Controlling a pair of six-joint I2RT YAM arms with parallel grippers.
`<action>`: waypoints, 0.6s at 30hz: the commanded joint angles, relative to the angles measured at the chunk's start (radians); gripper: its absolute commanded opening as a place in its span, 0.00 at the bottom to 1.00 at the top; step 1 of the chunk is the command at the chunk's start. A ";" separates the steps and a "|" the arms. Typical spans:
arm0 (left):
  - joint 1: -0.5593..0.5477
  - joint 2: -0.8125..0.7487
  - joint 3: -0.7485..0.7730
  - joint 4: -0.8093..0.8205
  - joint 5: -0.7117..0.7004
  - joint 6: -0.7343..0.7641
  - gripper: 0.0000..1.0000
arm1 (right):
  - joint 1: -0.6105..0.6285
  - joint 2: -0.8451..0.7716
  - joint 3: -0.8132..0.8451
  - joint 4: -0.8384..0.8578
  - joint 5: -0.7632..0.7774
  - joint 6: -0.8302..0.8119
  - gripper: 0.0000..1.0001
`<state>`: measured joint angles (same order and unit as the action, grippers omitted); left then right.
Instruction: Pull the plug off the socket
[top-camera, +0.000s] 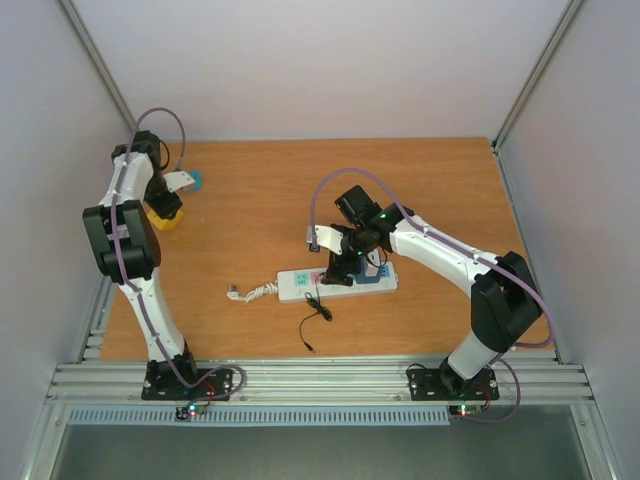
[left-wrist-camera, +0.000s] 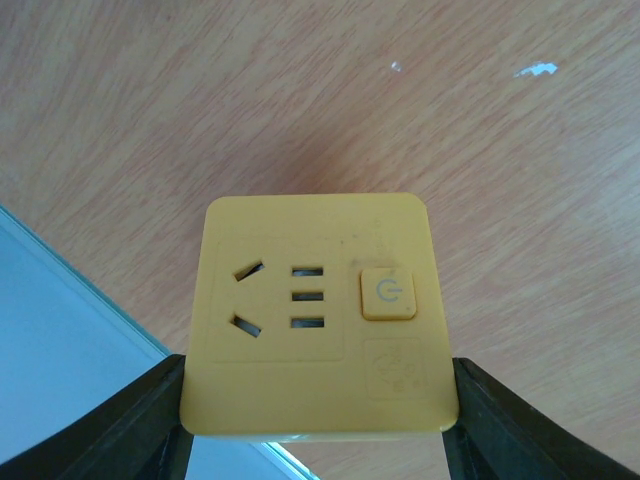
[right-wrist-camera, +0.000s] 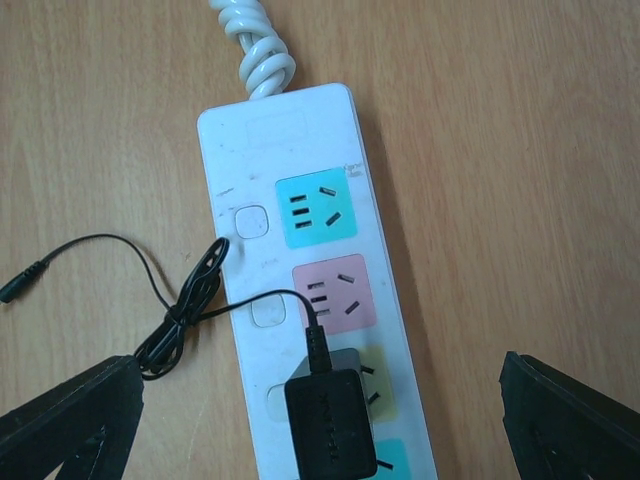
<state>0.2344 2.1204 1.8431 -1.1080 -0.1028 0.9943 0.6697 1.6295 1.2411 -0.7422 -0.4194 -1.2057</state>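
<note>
As our right gripper (right-wrist-camera: 320, 420) hovered with its fingers (right-wrist-camera: 70, 420) spread wide and gripping nothing, the plug (right-wrist-camera: 328, 425) sat under the gap between them. It was seated in the yellow-green outlet (right-wrist-camera: 383, 385) of the socket (right-wrist-camera: 235, 150). Neither finger touched plug or socket. Past the plug in the wrist view we saw a pink outlet (right-wrist-camera: 335, 292), then a teal one (right-wrist-camera: 316, 212). The coiled cord (right-wrist-camera: 255, 45) left the socket's end beyond them. The plug's thin cable (right-wrist-camera: 180, 310) rose from its top, gathered in a loose bundle just beside the socket and trailed to a loose tip on the table (top-camera: 260, 190). From above, the socket lay near the table's middle, toward the near edge, beneath that gripper. Our left gripper (left-wrist-camera: 320, 430) was clamped on a yellow cube (left-wrist-camera: 318, 315), a finger pressed to each side. It stood near the table's far left corner, well apart from the socket.
</note>
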 joint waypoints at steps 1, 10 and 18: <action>0.003 0.028 0.041 0.042 -0.018 0.034 0.48 | 0.009 -0.030 0.018 -0.015 -0.012 0.007 0.99; 0.003 0.049 0.058 0.054 0.016 0.013 0.78 | 0.010 -0.053 0.013 -0.019 -0.009 0.019 0.98; 0.003 0.019 0.059 0.070 0.073 -0.036 0.90 | 0.010 -0.057 0.039 -0.016 -0.019 0.036 0.98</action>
<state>0.2344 2.1487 1.8690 -1.0687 -0.0704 0.9874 0.6697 1.6032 1.2419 -0.7525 -0.4198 -1.1893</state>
